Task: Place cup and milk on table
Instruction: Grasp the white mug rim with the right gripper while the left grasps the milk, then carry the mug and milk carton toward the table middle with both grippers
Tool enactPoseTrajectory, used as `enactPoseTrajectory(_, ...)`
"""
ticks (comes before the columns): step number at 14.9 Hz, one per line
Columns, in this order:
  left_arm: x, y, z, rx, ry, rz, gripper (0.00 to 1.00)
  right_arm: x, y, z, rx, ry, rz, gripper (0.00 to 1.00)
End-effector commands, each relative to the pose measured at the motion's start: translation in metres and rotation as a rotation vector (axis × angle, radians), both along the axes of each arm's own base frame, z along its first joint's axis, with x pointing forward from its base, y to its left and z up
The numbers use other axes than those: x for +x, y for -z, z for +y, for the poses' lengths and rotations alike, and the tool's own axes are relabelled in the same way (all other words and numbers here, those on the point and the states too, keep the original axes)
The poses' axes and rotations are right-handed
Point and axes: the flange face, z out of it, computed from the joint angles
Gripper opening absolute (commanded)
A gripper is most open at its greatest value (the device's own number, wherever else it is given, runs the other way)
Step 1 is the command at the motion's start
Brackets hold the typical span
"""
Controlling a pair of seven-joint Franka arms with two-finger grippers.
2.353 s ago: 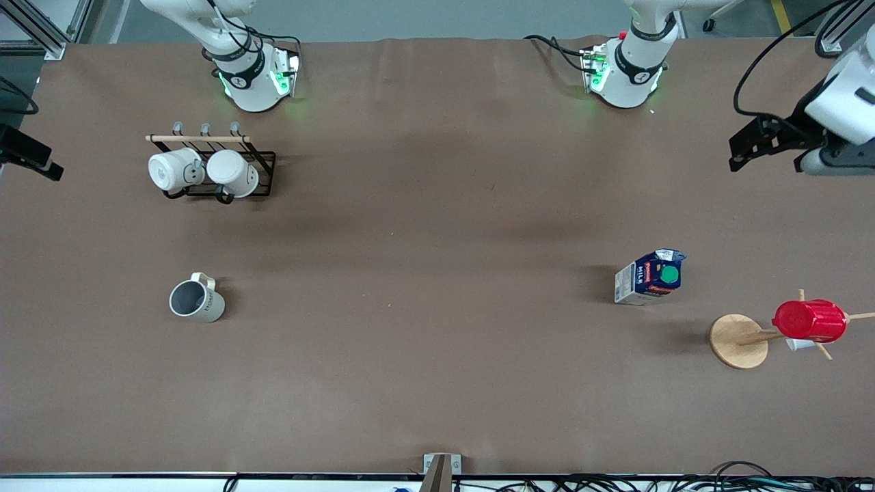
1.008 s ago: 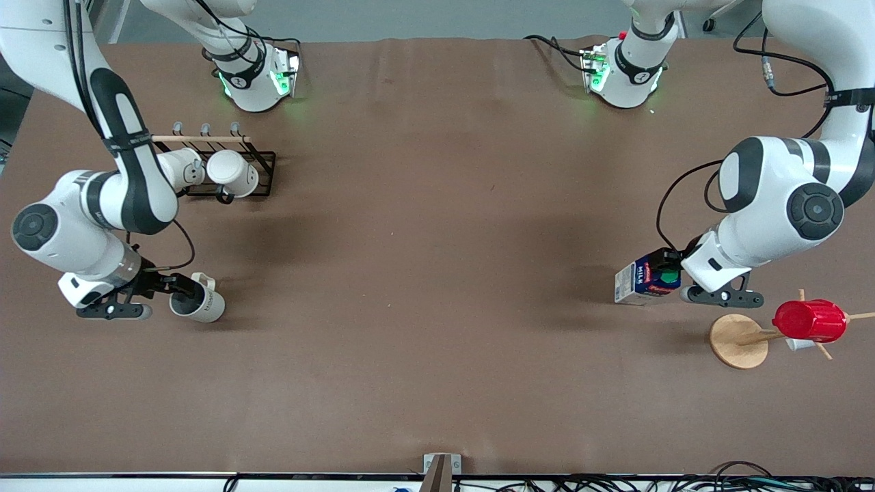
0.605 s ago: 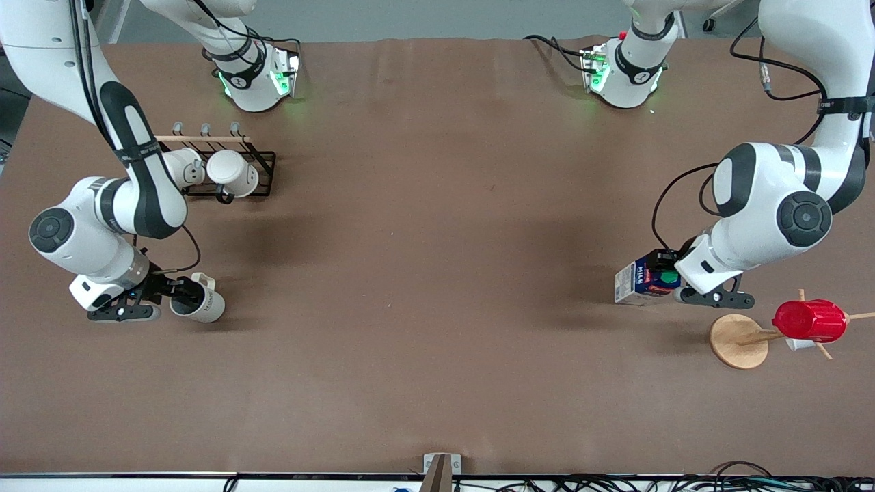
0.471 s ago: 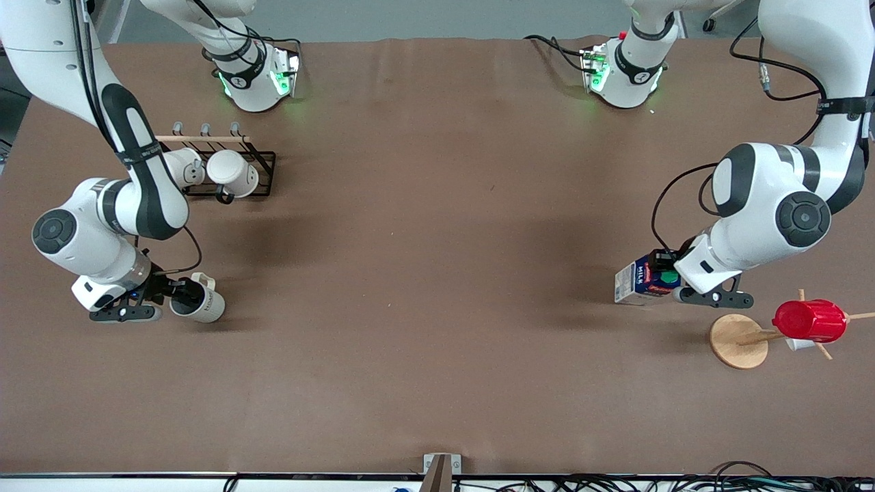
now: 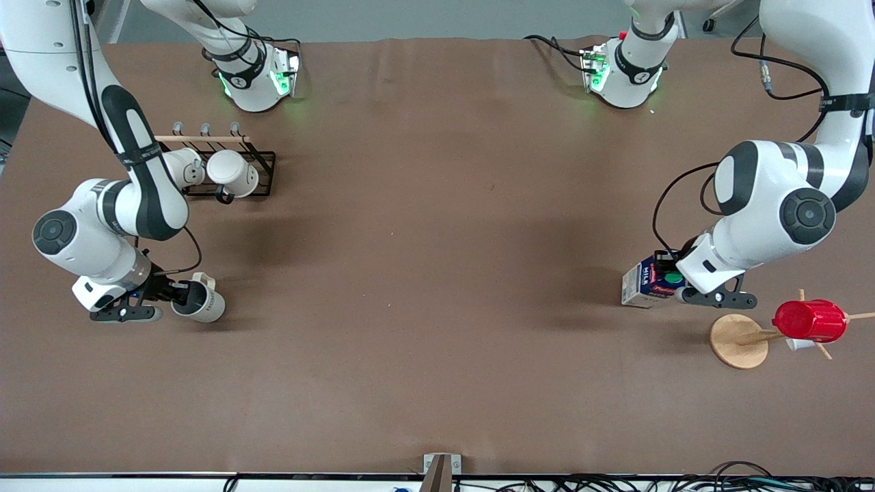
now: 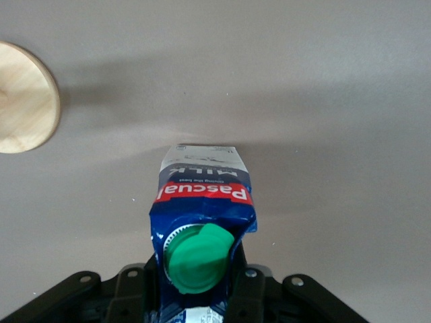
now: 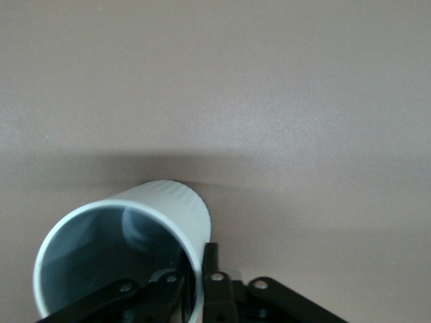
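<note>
Front view: milk (image 5: 646,282) half-hidden (left claw (image 5: 668,277))

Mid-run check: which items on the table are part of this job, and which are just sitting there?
In the job:
- cup, gripped at the rim by the right gripper
- milk, gripped at the top by the left gripper
- table

Just lying about:
- two white mugs on a black rack
- red cup on a wooden stand

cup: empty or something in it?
Empty. The right wrist view looks into the cup, held at its rim by the right gripper, and shows bare grey interior.
</note>
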Motion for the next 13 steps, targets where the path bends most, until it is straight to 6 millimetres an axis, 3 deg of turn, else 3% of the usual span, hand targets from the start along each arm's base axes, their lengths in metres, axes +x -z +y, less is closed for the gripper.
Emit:
enactPoseTrajectory(1, 0.0, -0.035, -0.007, 0.002, 0.014, 0.003, 0.38, 0.009, -0.029, 0.012, 0.026, -0.011, 0.056, 0.0)
enactPoseTrajectory(2, 0.002, -0.044, -0.011, -0.02, 0.004, 0.012, 0.38, 0.011, -0.048, 0.022, 0.035, -0.017, 0.088, 0.0)
enactPoseTrajectory(4, 0.004, -0.054, -0.018, -0.064, -0.018, 0.022, 0.38, 0.016, -0.078, 0.071, 0.041, 0.014, 0.139, 0.0)
enactPoseTrajectory(6, 0.004, -0.06, -0.028, -0.096, -0.052, 0.019, 0.38, 0.02, -0.101, 0.137, 0.043, 0.068, 0.167, 0.0)
enactPoseTrajectory(8, 0.005, -0.067, -0.051, -0.107, -0.088, 0.012, 0.38, 0.018, -0.122, 0.206, 0.078, 0.12, 0.159, 0.0)
enactPoseTrajectory(11, 0.004, -0.074, -0.077, -0.115, -0.124, 0.007, 0.38, 0.004, -0.14, 0.287, 0.119, 0.136, 0.137, 0.0)
enactPoseTrajectory(13, 0.001, -0.071, -0.09, -0.109, -0.147, 0.015, 0.38, -0.014, -0.132, 0.351, 0.131, 0.108, 0.133, 0.0)
